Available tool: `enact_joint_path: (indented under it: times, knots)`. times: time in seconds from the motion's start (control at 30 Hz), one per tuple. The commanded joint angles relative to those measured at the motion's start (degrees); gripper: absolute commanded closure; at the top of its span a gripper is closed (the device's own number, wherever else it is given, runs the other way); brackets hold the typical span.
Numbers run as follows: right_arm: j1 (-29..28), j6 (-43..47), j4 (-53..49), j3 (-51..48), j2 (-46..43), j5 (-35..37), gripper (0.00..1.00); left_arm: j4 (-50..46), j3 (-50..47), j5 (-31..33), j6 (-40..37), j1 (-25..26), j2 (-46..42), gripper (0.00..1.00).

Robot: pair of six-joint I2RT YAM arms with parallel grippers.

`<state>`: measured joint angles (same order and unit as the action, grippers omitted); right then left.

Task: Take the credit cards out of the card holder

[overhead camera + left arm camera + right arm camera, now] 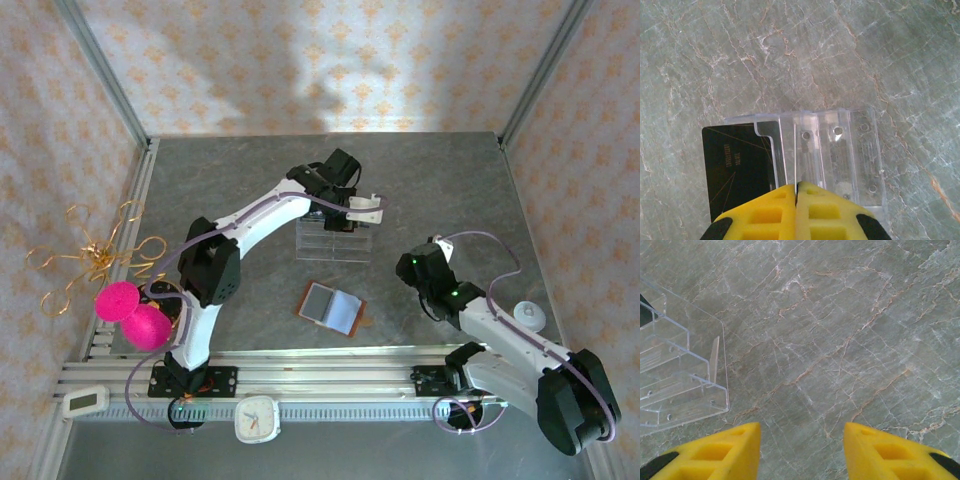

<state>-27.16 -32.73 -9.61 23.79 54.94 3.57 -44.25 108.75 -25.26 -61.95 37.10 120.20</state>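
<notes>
Yellow fingers (765, 217) of the left hand (796, 210) are pressed together with only a hairline seam between them; whether anything thin sits in that seam cannot be told. The hand hangs over the clear acrylic rack (840, 155), its tips just above the rack's steps; seen from above, the left arm stretches out across the grey veined worktop (220, 180) to reach it. One black credit card (737, 167) with fine gold lines sits at the rack's left end, its right edge behind the clear wall; the left finger hides its lower corner, so contact between them cannot be told. The right hand (802, 450) stands partly open and holds nothing, its two yellow fingers well apart over bare stone; the rack lies up to its left, apart from it. The card holder (333, 308) lies unfolded on the worktop between the two arms, nearer the bases than the rack and apart from both hands; brown leather rims its pale inside, with a grey-blue panel on its left leaf.
</notes>
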Motion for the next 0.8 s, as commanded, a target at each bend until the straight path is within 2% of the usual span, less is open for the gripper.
enact_joint_path:
  times: [0.0, 0.77]
  knots:
    - [0.51, 0.83, 0.50, 1.26, 0.39, 0.47, 0.54, 1.66, 2.24, -1.97, 1.72, 0.07, 1.15, 1.00]
    - [0.66, 1.26, 1.62, 0.83, 0.95, -0.50, 0.54, 1.80, 2.17, 1.62, 4.13, 0.87, 3.90, 1.00]
